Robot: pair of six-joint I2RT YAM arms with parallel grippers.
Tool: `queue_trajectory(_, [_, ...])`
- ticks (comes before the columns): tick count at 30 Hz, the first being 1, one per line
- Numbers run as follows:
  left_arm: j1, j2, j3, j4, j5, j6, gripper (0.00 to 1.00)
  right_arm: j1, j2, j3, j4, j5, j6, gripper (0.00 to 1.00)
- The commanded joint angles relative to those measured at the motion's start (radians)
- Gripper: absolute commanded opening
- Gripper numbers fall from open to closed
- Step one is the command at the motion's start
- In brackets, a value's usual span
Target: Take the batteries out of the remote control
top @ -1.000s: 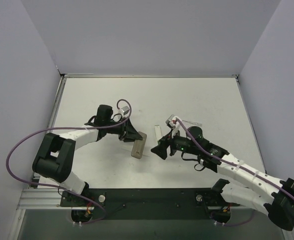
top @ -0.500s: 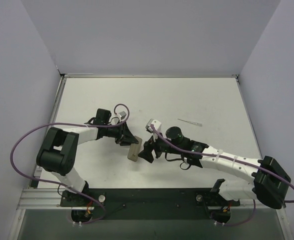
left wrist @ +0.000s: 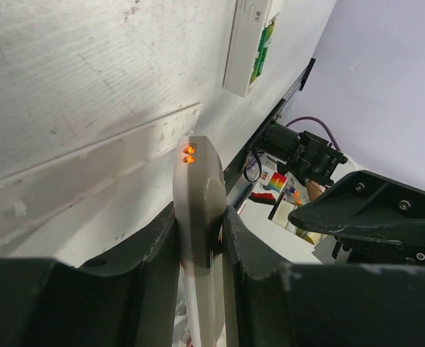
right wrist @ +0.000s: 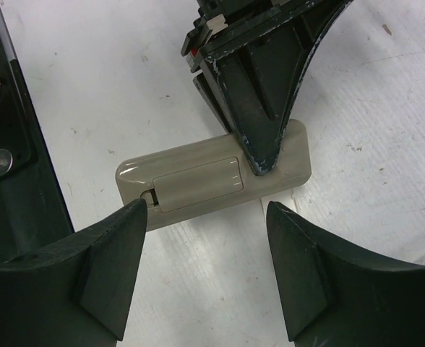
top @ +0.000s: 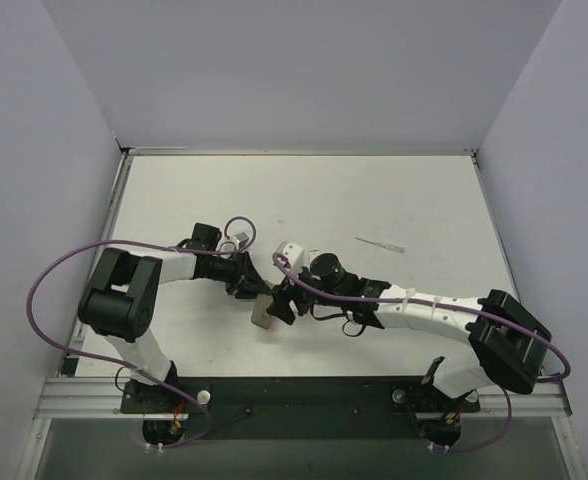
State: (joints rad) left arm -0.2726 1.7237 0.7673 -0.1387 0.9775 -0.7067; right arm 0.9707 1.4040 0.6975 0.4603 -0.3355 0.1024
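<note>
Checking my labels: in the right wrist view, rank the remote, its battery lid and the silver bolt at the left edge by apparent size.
Largest: remote
Then: battery lid
Smallest: bolt

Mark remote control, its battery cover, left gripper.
remote control (right wrist: 134, 177), right wrist view, bare tan end.
battery cover (right wrist: 202, 184), right wrist view, middle of the cover.
left gripper (left wrist: 198, 230), left wrist view, between fingertips clamping the remote.

The remote control (top: 263, 313) sits in the left claw (top: 253, 291), with the right claw (top: 283, 306) just beside it.
</note>
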Motion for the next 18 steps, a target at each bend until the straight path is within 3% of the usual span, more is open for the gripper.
queue_trajectory(1, [0.009,0.014,0.035,-0.038,0.003,0.036,0.00,0.017,0.029,0.054,0.054,0.012,-0.032,0.61])
queue_trajectory(18, [0.009,0.010,0.050,-0.078,-0.017,0.059,0.00,0.079,0.069,0.054,0.069,0.053,-0.041,0.58])
